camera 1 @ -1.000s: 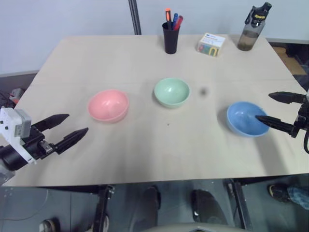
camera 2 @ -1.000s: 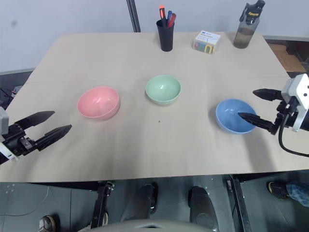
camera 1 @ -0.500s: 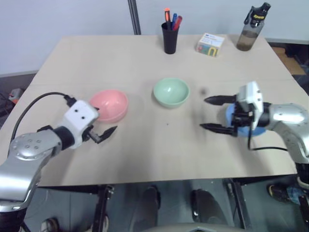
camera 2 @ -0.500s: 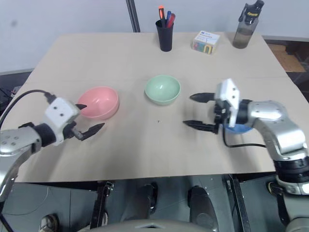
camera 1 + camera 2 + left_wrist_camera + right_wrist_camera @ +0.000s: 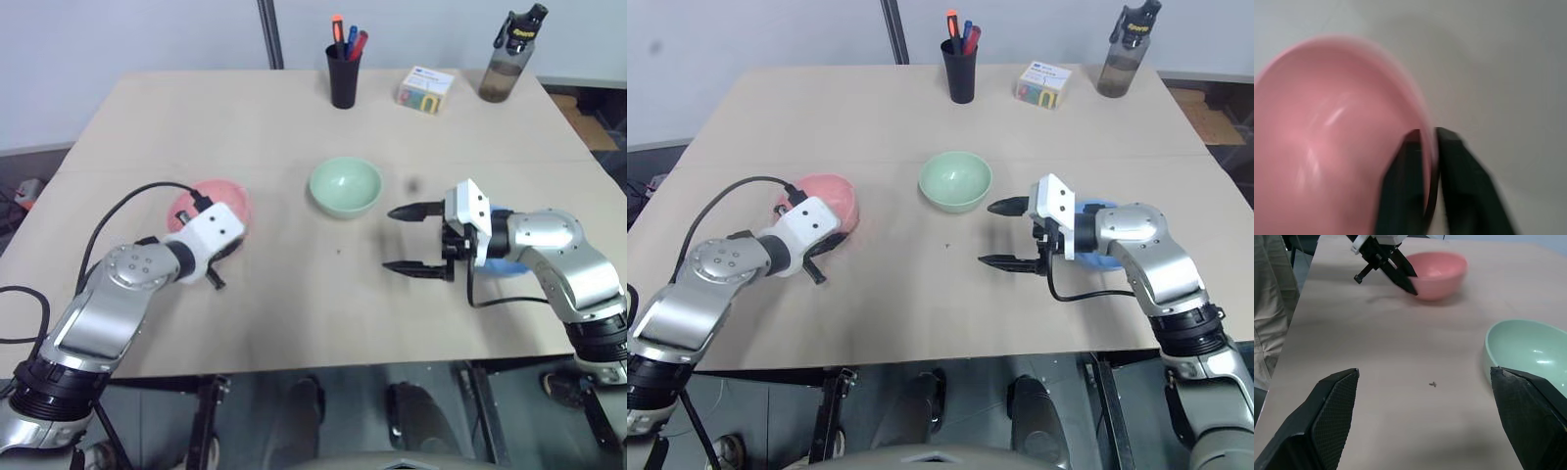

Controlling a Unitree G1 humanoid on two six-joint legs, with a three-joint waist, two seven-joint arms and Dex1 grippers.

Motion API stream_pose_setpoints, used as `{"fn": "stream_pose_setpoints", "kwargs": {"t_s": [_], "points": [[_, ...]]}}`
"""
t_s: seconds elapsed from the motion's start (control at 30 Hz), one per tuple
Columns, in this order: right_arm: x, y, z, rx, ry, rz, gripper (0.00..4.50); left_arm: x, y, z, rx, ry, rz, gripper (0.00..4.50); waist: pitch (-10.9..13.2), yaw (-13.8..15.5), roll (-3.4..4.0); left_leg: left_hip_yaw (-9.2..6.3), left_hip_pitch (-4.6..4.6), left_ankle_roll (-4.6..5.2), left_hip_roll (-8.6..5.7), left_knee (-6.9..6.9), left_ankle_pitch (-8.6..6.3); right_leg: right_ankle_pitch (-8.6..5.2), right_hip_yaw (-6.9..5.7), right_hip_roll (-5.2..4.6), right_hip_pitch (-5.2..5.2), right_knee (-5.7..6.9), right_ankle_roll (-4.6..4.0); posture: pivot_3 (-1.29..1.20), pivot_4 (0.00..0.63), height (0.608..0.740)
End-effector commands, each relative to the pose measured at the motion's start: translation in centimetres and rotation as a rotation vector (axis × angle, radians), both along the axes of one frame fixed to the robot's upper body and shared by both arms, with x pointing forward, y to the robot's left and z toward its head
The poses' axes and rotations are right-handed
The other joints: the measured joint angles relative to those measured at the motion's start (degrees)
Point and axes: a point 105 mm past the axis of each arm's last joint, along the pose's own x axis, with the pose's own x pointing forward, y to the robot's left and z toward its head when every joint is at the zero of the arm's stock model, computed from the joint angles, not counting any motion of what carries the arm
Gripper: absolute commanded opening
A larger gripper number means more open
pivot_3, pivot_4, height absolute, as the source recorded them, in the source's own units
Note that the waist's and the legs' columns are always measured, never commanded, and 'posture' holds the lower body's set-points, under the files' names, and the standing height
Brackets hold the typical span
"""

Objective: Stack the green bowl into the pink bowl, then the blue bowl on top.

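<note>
Green bowl (image 5: 345, 186): head views, at the table's (image 5: 294, 313) middle, untouched, as a second ago.
Pink bowl (image 5: 233, 196): left of it, now half hidden by the left gripper (image 5: 227, 250), which has swung in from the near-left edge.
Blue bowl (image 5: 1087, 208): behind the right gripper (image 5: 1004, 235), which has moved inward; jaws wide apart.
Left wrist view: fingers (image 5: 1405, 181) pinched together on the pink bowl's (image 5: 1327, 137) rim.
Right wrist view: fingers (image 5: 1327, 416) spread; green bowl (image 5: 1528, 357) and pink bowl (image 5: 1437, 274) ahead, left gripper (image 5: 1410, 283) at the pink rim.
</note>
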Motion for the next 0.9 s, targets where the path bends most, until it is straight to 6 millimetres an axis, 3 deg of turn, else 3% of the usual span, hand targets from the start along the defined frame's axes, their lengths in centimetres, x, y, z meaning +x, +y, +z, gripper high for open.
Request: {"fn": "stream_pose_setpoints", "kwargs": {"t_s": [0.03, 0.3, 0.43, 0.6, 0.63, 0.73, 0.77, 0.9], "points": [[0.0, -0.5, 1.0, 0.014, -0.054, -0.018, 4.50, -1.1, -2.1, 1.4, -0.017, 0.005, -0.153, 0.10, 0.0, 0.0, 0.00, 0.00, 0.00, 0.00, 0.00, 0.00, 0.00, 0.00, 0.00, 0.00, 0.00, 0.00, 0.00, 0.00, 0.150, 0.740], [-0.5, -2.4, 1.0, 0.017, -0.047, -0.103, 4.50, -4.9, -8.1, 2.2, -0.112, 0.085, -0.554, 0.10, 0.0, 0.1, -0.02, 0.01, 0.02, 0.00, 0.00, 0.03, 0.00, 0.00, 0.02, -0.01, 0.04, 0.00, -0.18, 0.00, 0.150, 0.740], [-1.5, -3.8, 0.8, 0.017, -0.036, -0.175, 4.50, -5.1, -11.0, 1.0, -0.156, 0.140, -0.727, 0.10, 0.0, 0.6, -0.03, -0.01, 0.00, 0.01, -0.02, 0.14, 0.00, -0.13, 0.01, -0.01, 0.10, 0.02, -0.18, 0.00, 0.150, 0.740], [-2.2, -4.8, 0.5, -0.002, -0.037, -0.238, 4.50, -4.1, -12.6, -0.6, -0.147, 0.186, -0.810, 0.10, 0.0, -0.2, -0.04, 0.03, 0.09, 0.02, 0.00, 0.24, 0.01, -0.14, 0.14, 0.06, 0.11, 0.12, -0.07, 0.00, 0.150, 0.740], [-2.3, -4.9, 0.5, -0.001, -0.039, -0.249, 4.50, -4.0, -12.9, -0.7, -0.161, 0.208, -0.830, 0.61, 0.0, -0.1, -0.03, 0.03, 0.11, 0.02, 0.01, 0.24, 0.01, -0.15, 0.16, 0.09, 0.11, 0.17, -0.06, 0.00, 0.150, 0.740], [-2.5, -5.2, 0.5, -0.007, -0.047, -0.273, 4.50, -3.0, -13.3, -0.5, -0.164, 0.196, -0.838, 1.05, 0.0, 0.1, -0.04, 0.00, 0.10, 0.02, 0.02, 0.27, 0.01, -0.17, 0.15, 0.12, 0.11, 0.22, -0.05, 0.00, 0.150, 0.740], [-2.5, -5.3, 0.5, -0.007, -0.048, -0.278, 4.50, -2.9, -13.3, -0.3, -0.166, 0.193, -0.837, 1.67, 0.0, 0.0, -0.04, 0.00, 0.07, 0.02, 0.02, 0.33, 0.01, -0.17, 0.16, 0.12, 0.11, 0.23, -0.04, 0.00, 0.150, 0.740], [-1.7, -5.2, 0.5, -0.010, -0.066, -0.286, 4.50, -3.1, -12.3, 0.8, -0.197, 0.175, -0.807, 3.08, 0.0, -0.1, -0.04, 0.01, 0.09, 0.02, 0.03, 0.33, 0.00, -0.05, 0.19, 0.13, 0.11, 0.24, 0.17, 0.00, 0.150, 0.740]]}}
